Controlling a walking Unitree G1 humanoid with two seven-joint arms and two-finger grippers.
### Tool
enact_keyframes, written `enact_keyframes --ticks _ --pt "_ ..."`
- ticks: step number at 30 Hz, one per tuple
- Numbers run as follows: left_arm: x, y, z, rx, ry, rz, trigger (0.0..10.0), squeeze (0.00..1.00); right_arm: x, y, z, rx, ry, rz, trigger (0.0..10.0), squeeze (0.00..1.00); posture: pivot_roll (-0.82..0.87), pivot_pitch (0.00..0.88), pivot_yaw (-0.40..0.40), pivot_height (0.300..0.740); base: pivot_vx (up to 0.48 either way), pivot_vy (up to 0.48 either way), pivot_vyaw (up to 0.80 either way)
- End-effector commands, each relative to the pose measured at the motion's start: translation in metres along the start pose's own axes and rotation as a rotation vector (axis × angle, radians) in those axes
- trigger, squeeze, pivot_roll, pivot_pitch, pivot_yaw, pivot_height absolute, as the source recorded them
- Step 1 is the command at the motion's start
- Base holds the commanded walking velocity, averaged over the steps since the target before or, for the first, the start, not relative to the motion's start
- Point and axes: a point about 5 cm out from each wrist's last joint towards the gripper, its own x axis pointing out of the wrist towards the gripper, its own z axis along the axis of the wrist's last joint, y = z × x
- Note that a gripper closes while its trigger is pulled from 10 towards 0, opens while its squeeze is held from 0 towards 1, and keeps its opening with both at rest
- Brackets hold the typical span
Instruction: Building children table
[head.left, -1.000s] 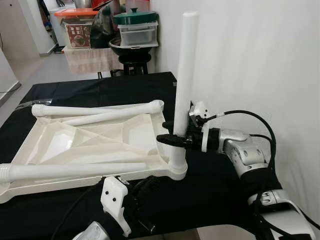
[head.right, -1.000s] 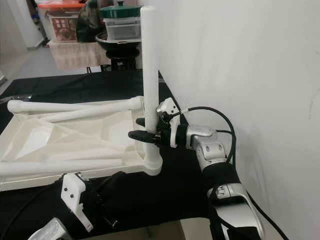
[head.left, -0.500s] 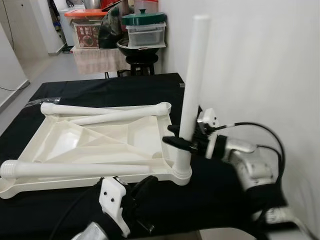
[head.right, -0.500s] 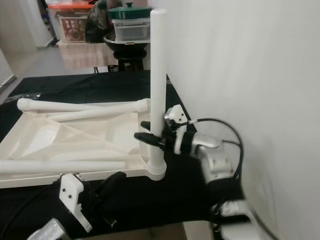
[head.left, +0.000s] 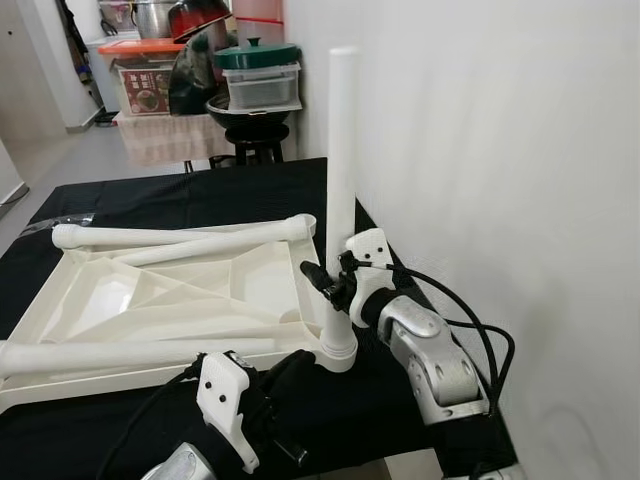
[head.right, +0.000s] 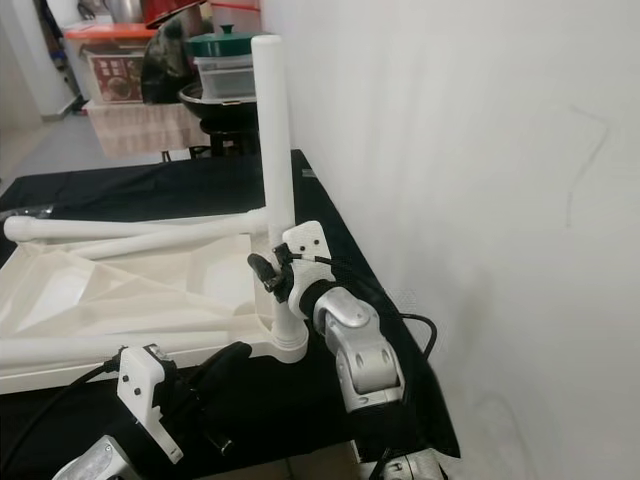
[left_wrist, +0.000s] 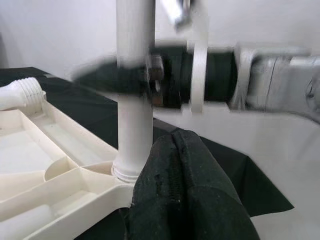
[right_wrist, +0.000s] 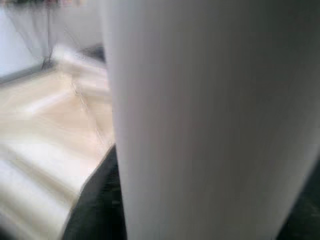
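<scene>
A white children's table top (head.left: 250, 290) lies upside down on a black cloth. One white leg (head.left: 341, 150) stands upright in its near right corner socket (head.left: 338, 352). My right gripper (head.left: 328, 287) is shut on this leg low down, one black finger on each side (left_wrist: 100, 77). Three more white legs lie on the top: two along the far edge (head.left: 170, 236) and one along the near edge (head.left: 130, 352). My left gripper (head.right: 228, 358) is shut and holds nothing. It hovers low just in front of the corner socket (left_wrist: 127, 172).
A white wall (head.left: 490, 150) runs close along the table's right side. Behind the table stands a stool with a pan and a green-lidded container (head.left: 257, 75), beside a red-lidded box (head.left: 150, 62). The black cloth (head.left: 180, 190) hangs over the right edge.
The view has shifted. My right forearm has swung round from the right of the upright leg to the near side, and the gripper has kept hold of the leg. The left gripper has barely moved.
</scene>
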Motion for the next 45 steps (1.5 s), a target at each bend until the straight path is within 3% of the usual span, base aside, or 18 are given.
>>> enact_keyframes --ticks 1,4,5,6,7,8,13,14,17,18,28,33,35,38,39,40,41,45 --pt "0.0 0.002 -0.004 0.006 0.016 0.009 10.0 0.0 0.003 0.005 0.001 0.003 0.008 0.076 10.0 1.0 0.02 0.0 -0.013 0.74 0.0 0.0 0.0" --pt "0.002 0.001 -0.004 0.005 0.014 0.006 10.0 0.0 -0.001 0.003 0.021 -0.087 -0.045 0.237 10.0 0.99 0.02 0.0 -0.014 0.74 0.0 0.0 0.0" --pt "0.002 0.001 -0.004 0.005 0.014 0.006 10.0 0.0 -0.001 0.003 0.021 -0.087 -0.045 0.237 10.0 0.99 0.02 0.0 -0.014 0.74 0.0 0.0 0.0" --pt "0.002 0.001 -0.004 0.004 0.013 0.005 10.0 0.0 -0.003 0.001 0.026 -0.127 -0.052 0.322 10.0 0.45 0.02 0.0 -0.014 0.74 0.0 0.0 0.0" --pt "0.003 0.002 -0.004 0.004 0.012 0.004 10.0 0.0 -0.005 0.0 0.029 -0.153 -0.053 0.382 10.0 0.45 0.02 0.0 -0.014 0.74 0.0 0.0 0.0" --pt "0.003 0.002 -0.004 0.004 0.012 0.003 10.0 0.0 -0.007 -0.003 0.033 -0.172 -0.06 0.456 10.0 0.0 0.02 0.0 -0.018 0.74 0.0 0.0 0.0" --pt "0.003 0.001 -0.004 0.006 0.01 0.005 10.0 0.0 -0.002 -0.014 0.043 -0.204 -0.079 0.525 10.0 0.0 0.02 0.0 -0.022 0.74 0.0 0.0 0.0" --pt "0.003 0.002 -0.004 0.008 0.011 0.009 10.0 0.0 0.001 -0.018 0.048 -0.175 -0.086 0.612 10.0 0.0 0.03 0.0 -0.029 0.74 0.0 0.0 0.0" --pt "0.002 0.003 -0.005 0.01 0.012 0.013 10.0 0.0 0.001 -0.019 0.048 -0.153 -0.077 0.711 10.0 0.0 0.04 0.0 -0.029 0.74 0.0 0.0 0.0" --pt "0.002 0.003 -0.005 0.011 0.013 0.014 10.0 0.0 0.001 -0.02 0.047 -0.152 -0.066 0.723 0.0 0.0 0.04 0.0 -0.029 0.74 0.0 0.0 0.0" --pt "0.001 0.003 -0.006 0.01 0.016 0.015 10.0 0.0 0.002 -0.03 0.04 -0.13 -0.057 0.739 0.0 0.0 0.04 0.0 -0.028 0.74 0.0 0.0 0.0" --pt "0.0 0.003 -0.006 0.008 0.016 0.011 10.0 0.0 -0.002 -0.035 0.037 -0.132 -0.101 0.661 0.0 0.0 0.03 0.0 -0.027 0.74 0.0 0.0 0.0" --pt "-0.001 0.003 -0.006 0.009 0.015 0.012 10.0 0.0 0.003 -0.027 0.017 -0.074 -0.053 0.426 0.0 0.0 0.03 0.0 -0.03 0.74 0.0 0.0 0.0" --pt "-0.001 0.004 -0.006 0.01 0.016 0.013 10.0 0.0 0.005 -0.023 0.007 -0.036 -0.027 0.314 0.0 0.0 0.02 0.0 -0.032 0.74 0.0 0.0 0.0" --pt "-0.001 0.004 -0.005 0.011 0.014 0.014 10.0 0.0 0.003 -0.009 -0.015 0.04 0.049 0.101 0.0 0.0 0.03 0.006 -0.029 0.74 0.0 0.0 0.0" --pt "-0.001 0.004 -0.005 0.011 0.014 0.014 10.0 0.0 0.003 -0.009 -0.015 0.04 0.049 0.101 0.0 0.0 0.03 0.006 -0.029 0.74 0.0 0.0 0.0" --pt "-0.002 0.005 -0.005 0.013 0.014 0.015 10.0 0.0 0.0 0.005 -0.025 0.056 0.066 -0.015 0.0 0.0 0.03 0.013 -0.009 0.74 0.0 0.0 0.0" --pt "-0.002 0.005 -0.004 0.014 0.017 0.014 10.0 0.0 0.001 0.011 -0.023 0.024 0.053 -0.079 0.0 0.0 0.03 0.0 -0.006 0.74 0.0 0.0 0.0"
